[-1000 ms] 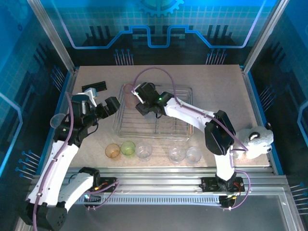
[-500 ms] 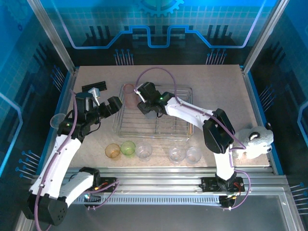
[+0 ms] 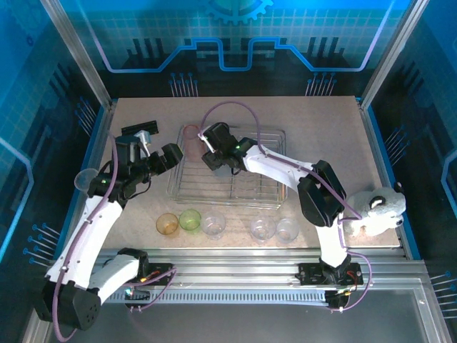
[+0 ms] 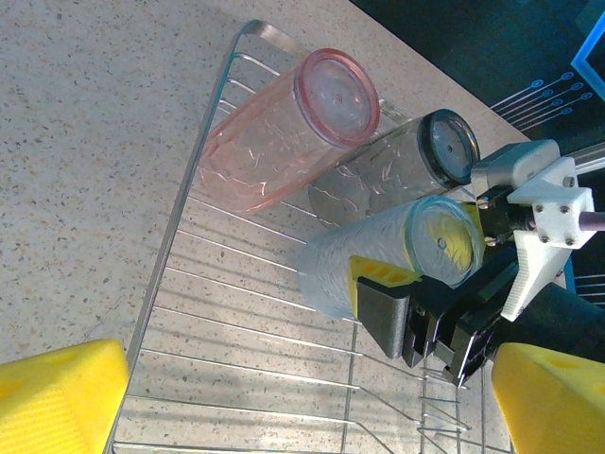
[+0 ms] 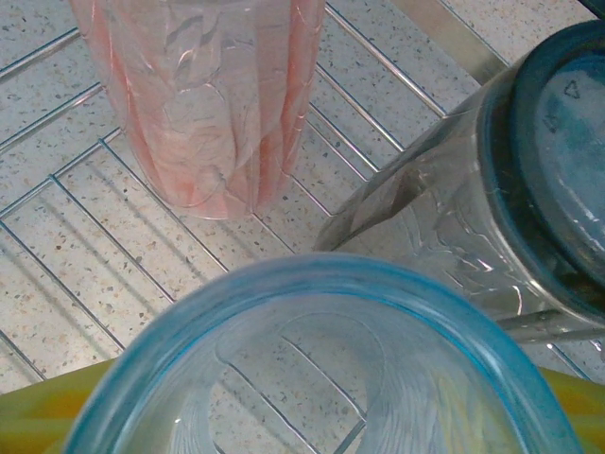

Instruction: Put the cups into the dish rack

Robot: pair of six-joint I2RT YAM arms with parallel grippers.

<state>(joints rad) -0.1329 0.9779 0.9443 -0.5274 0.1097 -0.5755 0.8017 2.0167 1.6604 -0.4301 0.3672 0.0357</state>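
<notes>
Right gripper (image 3: 216,161) is straddling the clear bluish tumbler (image 4: 336,270), which is sitting in the dish rack (image 4: 189,227) just beside the smoky grey tumbler (image 4: 388,175) and the pink tumbler (image 4: 284,142). Can't tell if it's clamping or loosening. Risk: pulling out crooked could be dragging it into those neighbours and toppling them. Left gripper (image 3: 153,153) is hanging spread wide beside the rack.

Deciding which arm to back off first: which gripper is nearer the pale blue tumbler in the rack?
Right. The right gripper has its fingers either side of the pale blue tumbler; the left gripper hangs open at the dish rack's left edge, apart from it.
</notes>
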